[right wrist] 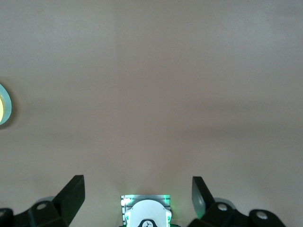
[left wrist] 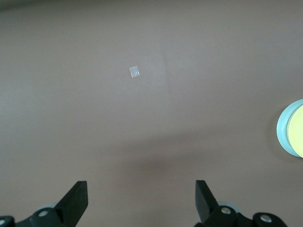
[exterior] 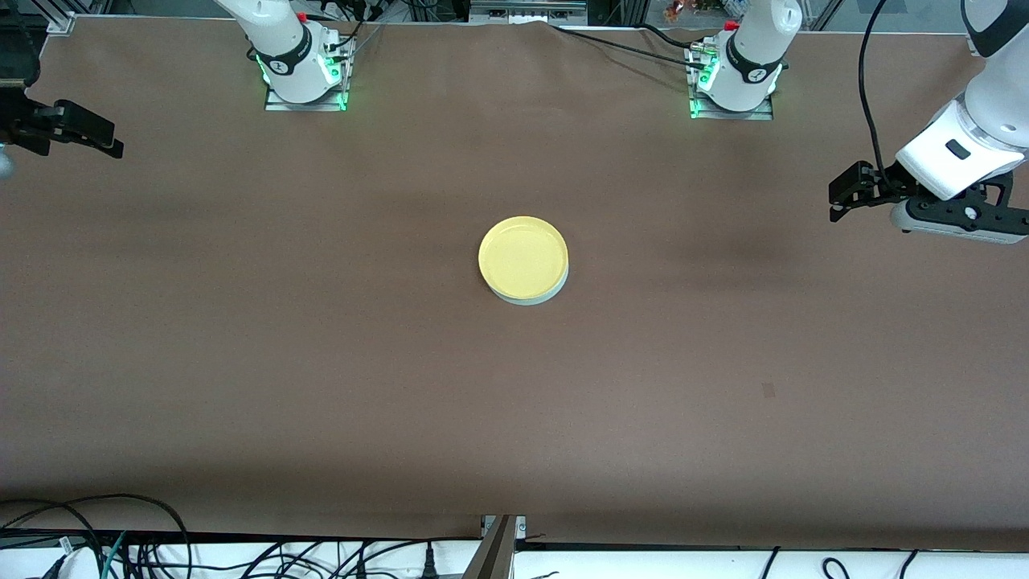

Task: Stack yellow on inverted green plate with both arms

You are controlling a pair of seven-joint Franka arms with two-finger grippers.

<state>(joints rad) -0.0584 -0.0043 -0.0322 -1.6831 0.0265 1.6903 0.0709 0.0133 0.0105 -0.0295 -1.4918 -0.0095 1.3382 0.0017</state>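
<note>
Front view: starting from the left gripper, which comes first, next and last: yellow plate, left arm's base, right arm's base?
Left gripper hangs open over the left arm's end of the table.
1. Left arm's base, closest by.
2. Yellow plate, mid-table.
3. Right arm's base, toward the right arm's end.

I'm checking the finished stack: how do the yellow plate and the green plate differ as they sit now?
The yellow plate is bright yellow; the green plate is pale mint. The yellow plate lies on top, rim up, its whole inside showing; the green plate lies underneath on the table, only a thin crescent of its edge showing. The yellow plate sits slightly off-centre, leaving the green edge exposed toward the front camera. Both are round and look about the same size. Neither gripper touches them.
</note>
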